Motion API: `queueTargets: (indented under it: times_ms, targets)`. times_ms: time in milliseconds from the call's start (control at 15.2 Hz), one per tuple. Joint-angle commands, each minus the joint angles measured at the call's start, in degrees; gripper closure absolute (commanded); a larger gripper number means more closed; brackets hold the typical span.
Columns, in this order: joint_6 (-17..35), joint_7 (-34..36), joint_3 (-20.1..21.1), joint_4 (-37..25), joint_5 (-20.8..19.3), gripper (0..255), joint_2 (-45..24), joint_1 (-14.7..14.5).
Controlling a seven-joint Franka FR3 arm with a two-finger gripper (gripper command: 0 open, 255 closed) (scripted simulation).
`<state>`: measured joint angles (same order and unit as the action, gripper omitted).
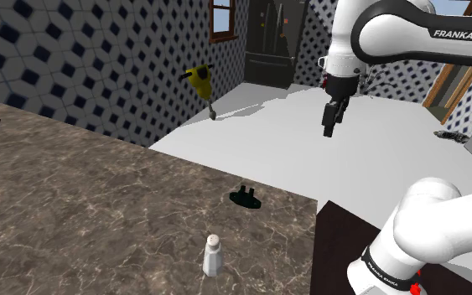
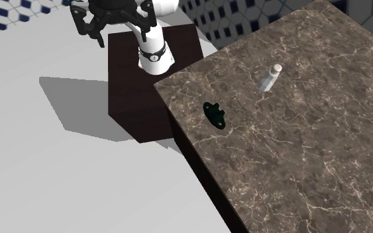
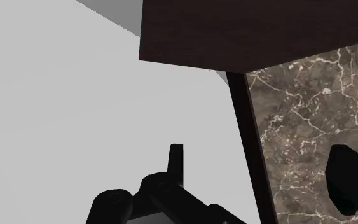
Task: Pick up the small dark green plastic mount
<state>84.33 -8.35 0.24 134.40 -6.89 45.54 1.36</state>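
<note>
Here, the small dark green plastic mount (image 1: 245,198) (image 2: 214,114) lies flat on the brown marble-patterned countertop (image 1: 83,209) (image 2: 297,152), near the counter's edge and close to the corner that meets the dark brown box stand (image 1: 343,251) (image 2: 128,86). Nothing touches it. Further in on the same counter, well apart from the mount, a small white shaker-shaped bottle (image 1: 213,255) (image 2: 269,78) stands upright.

The black two-finger gripper (image 1: 329,127) (image 3: 175,153) hangs high above the light grey floor (image 1: 267,126) (image 2: 46,165), off the counter and well apart from the mount; in the shoulder view it sits up and to the right of it. Its fingers point almost straight down. They stand wide apart with nothing between them; the wrist view gives one narrow black tip at the middle, over bare floor, with the stand and the counter's edge beyond.

The white arm (image 1: 431,230) (image 2: 153,56) rises from the stand, its upper link crosses the shoulder view's top right, and the wrist bends sharply down to carry the hand.
</note>
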Motion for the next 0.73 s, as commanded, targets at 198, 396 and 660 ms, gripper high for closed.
queueTargets:
  times_ms: [198,396,660]
  targets:
    - [4.5,2.1,1.9,2.5,2.2,0,-1.9,-1.3]
    - [9.2,4.1,3.8,4.5,4.2,0,-4.3,-2.7]
    - [15.6,6.5,6.5,6.2,6.7,0,-8.6,-4.5]
